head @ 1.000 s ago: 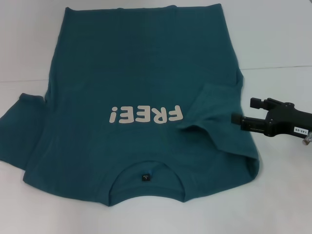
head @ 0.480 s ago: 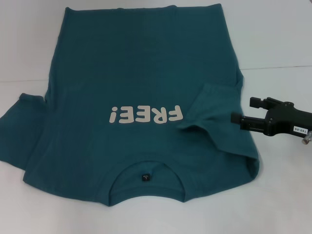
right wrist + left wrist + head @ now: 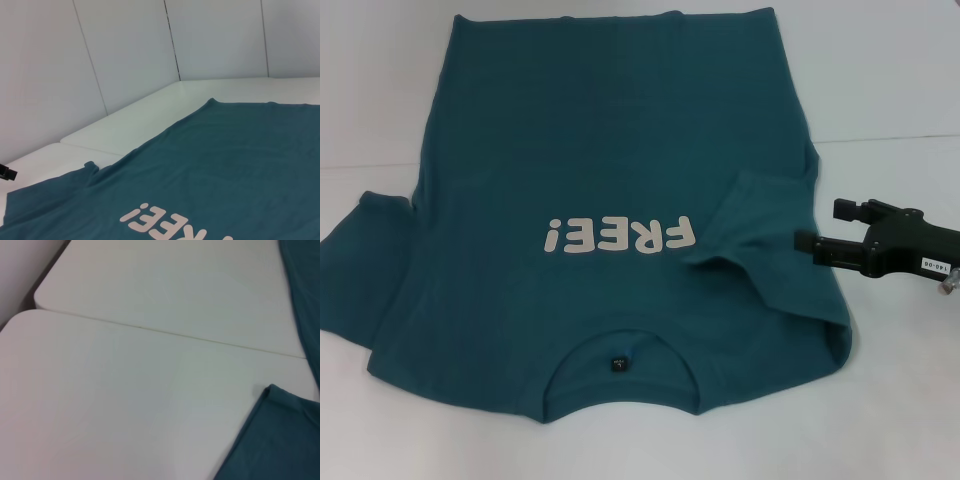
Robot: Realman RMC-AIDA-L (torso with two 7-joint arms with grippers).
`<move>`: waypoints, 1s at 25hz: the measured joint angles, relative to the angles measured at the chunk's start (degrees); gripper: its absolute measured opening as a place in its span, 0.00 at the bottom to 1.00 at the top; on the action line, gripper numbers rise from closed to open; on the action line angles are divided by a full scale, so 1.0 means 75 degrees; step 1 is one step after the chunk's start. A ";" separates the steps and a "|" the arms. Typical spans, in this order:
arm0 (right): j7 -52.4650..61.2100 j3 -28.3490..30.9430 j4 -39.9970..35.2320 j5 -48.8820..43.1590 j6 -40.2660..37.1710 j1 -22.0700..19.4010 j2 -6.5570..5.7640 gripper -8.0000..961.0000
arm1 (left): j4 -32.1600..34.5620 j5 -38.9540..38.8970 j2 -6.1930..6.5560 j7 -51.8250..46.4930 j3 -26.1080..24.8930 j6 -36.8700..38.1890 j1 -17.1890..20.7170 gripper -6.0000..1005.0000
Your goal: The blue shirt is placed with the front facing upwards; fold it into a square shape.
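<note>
1. Head view: the blue shirt (image 3: pixel 600 190) lies front up on the white table (image 3: pixel 900 80), neckline toward the robot, its white "FREE!" lettering (image 3: pixel 618 236) reading upside down from this side.
2. Dark neck label (image 3: pixel 616 364) sits inside the collar at the near edge.
3. Right sleeve (image 3: pixel 750 215) is folded inward over the shirt body; left sleeve (image 3: pixel 365 250) is spread out flat on the table.
4. Right gripper (image 3: pixel 820 230) hovers just beside the shirt's right edge, fingers apart, holding nothing.
5. Left gripper is not visible; the left wrist view shows bare table and a teal sleeve edge (image 3: pixel 270 435).
</note>
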 joint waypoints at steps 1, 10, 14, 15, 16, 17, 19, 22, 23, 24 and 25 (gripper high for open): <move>0.0000 0.0000 0.0013 0.0000 0.0002 0.0000 0.0000 0.99 | 0.0009 0.0001 0.0000 -0.0059 0.0000 0.0003 0.0000 0.10; 0.0001 0.0000 0.0067 0.0000 0.0051 -0.0003 0.0000 0.99 | 0.0007 0.0019 0.0001 -0.0223 0.0140 0.0009 -0.0003 0.46; 0.0000 0.0000 0.0077 0.0000 0.0051 -0.0003 0.0000 0.99 | -0.0024 0.0036 -0.0010 -0.0179 0.0188 0.0010 -0.0003 0.60; 0.0000 0.0000 0.0077 0.0000 0.0051 -0.0003 0.0000 0.99 | -0.0027 0.0037 -0.0010 -0.0173 0.0188 0.0010 0.0005 0.63; 0.0000 0.0000 0.0078 0.0001 0.0050 -0.0003 0.0000 0.99 | -0.0028 0.0037 -0.0011 -0.0167 0.0188 0.0010 0.0016 0.67; 0.0000 0.0000 0.0078 0.0000 0.0050 -0.0003 0.0000 0.99 | -0.0030 0.0038 -0.0012 -0.0163 0.0188 0.0010 0.0031 0.69; 0.0000 0.0001 0.0078 0.0000 0.0049 -0.0003 0.0000 0.99 | -0.0031 0.0037 -0.0014 -0.0162 0.0187 0.0009 0.0051 0.74; 0.0000 0.0000 0.0078 0.0000 0.0048 -0.0003 0.0000 0.99 | -0.0033 0.0037 -0.0024 -0.0161 0.0166 0.0009 0.0069 0.74; 0.0000 0.0000 0.0080 0.0000 0.0048 -0.0003 0.0000 0.99 | -0.0039 0.0037 -0.0024 -0.0162 0.0151 0.0009 0.0070 0.74; 0.0000 0.0001 0.0084 0.0000 0.0048 -0.0003 0.0000 0.99 | -0.0052 0.0037 -0.0024 -0.0167 0.0121 0.0009 0.0071 0.74; 0.0000 0.0000 0.0092 0.0000 0.0048 -0.0003 0.0000 0.99 | -0.0072 0.0037 -0.0022 -0.0176 0.0091 0.0009 0.0071 0.74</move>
